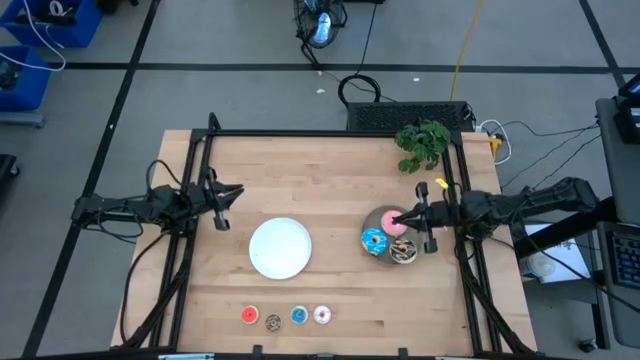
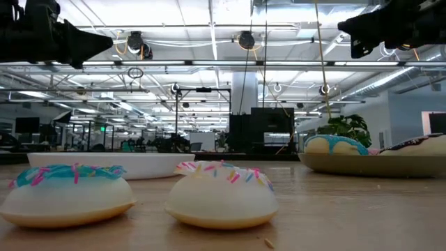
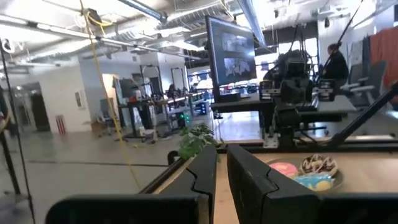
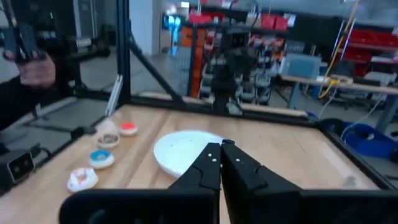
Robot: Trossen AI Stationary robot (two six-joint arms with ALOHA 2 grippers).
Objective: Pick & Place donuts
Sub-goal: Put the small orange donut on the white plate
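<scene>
Three larger donuts lie on a grey plate (image 1: pixel 383 216) at the table's right: pink (image 1: pixel 397 224), blue sprinkled (image 1: pixel 375 240), chocolate sprinkled (image 1: pixel 404 251). Four tiny donuts sit in a row on the wood near the front edge: red (image 1: pixel 250 314), brown (image 1: pixel 273 321), blue (image 1: pixel 299 316), white-pink (image 1: pixel 322 315). My right gripper (image 1: pixel 402 217) is shut and empty, and hangs high over the pink donut. My left gripper (image 1: pixel 236 193) hovers at the table's left. Its fingers (image 3: pixel 202 168) stand a narrow gap apart and hold nothing.
A white plate (image 1: pixel 280 248) lies mid-table between the arms. A green plant (image 1: pixel 423 143) sits at the far right corner. A dark frame (image 1: pixel 330 133) runs along the table's edges. A person's hand (image 4: pixel 37 70) shows beyond the table's front edge.
</scene>
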